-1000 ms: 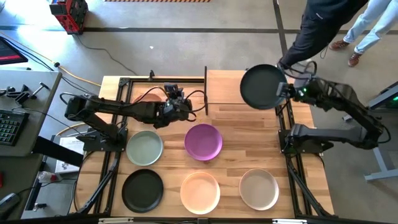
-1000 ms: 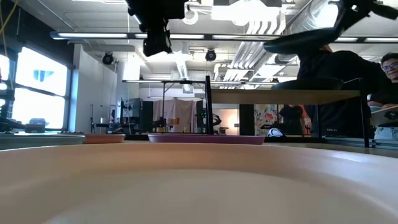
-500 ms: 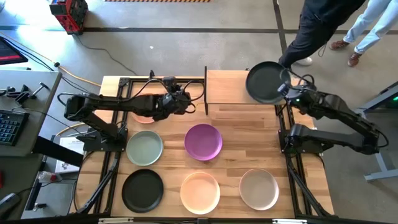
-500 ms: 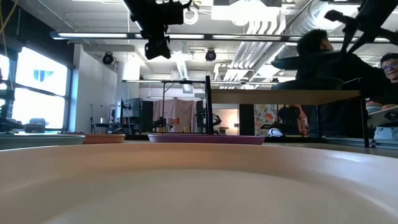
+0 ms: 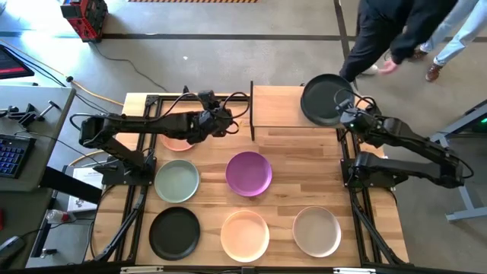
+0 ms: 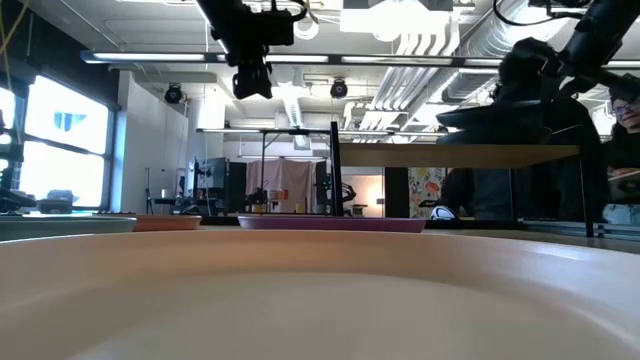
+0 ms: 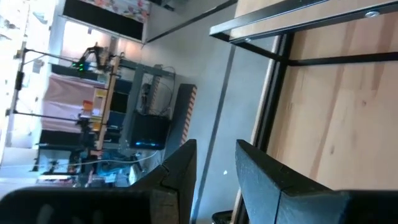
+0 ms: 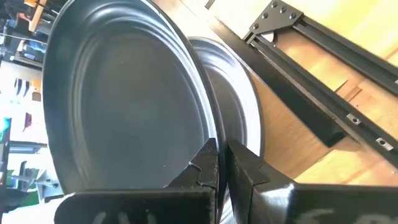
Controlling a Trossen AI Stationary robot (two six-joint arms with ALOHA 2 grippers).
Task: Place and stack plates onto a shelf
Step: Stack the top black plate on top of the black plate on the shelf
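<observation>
My right gripper (image 5: 347, 114) (image 8: 222, 163) is over the right end of the shelf (image 5: 280, 106) (image 6: 460, 155), shut on a black plate (image 5: 323, 99) (image 8: 124, 93) (image 6: 490, 115). A second dark plate (image 8: 239, 99) lies on the shelf right under it. My left gripper (image 5: 228, 122) (image 7: 216, 168) (image 6: 252, 75) hangs open and empty in the air by the shelf's left end. A peach plate (image 5: 179, 139) lies on the table below the left arm. Sage green (image 5: 176, 181), purple (image 5: 249, 173), black (image 5: 174, 232), peach (image 5: 245, 234) and beige (image 5: 317, 230) plates lie flat on the table. My right gripper pinches the black plate's rim (image 8: 208, 134) on the plate's right side, between the two fingers. It comes in from the table's right. The plate sits tilted just above the second dark plate; whether its far side touches that plate, I cannot tell.
Black frame rails (image 5: 351, 164) run along both table sides near the arm bases. The shelf's left half (image 5: 270, 106) is bare wood. People (image 5: 396, 30) stand beyond the table's far right corner. The peach plate's rim (image 6: 320, 290) fills the foreground of the low view.
My right gripper has come down and moved a little toward the table's left. The black plate it carries has dropped from well above the shelf to just over the dark plate lying there. My left gripper has barely moved.
</observation>
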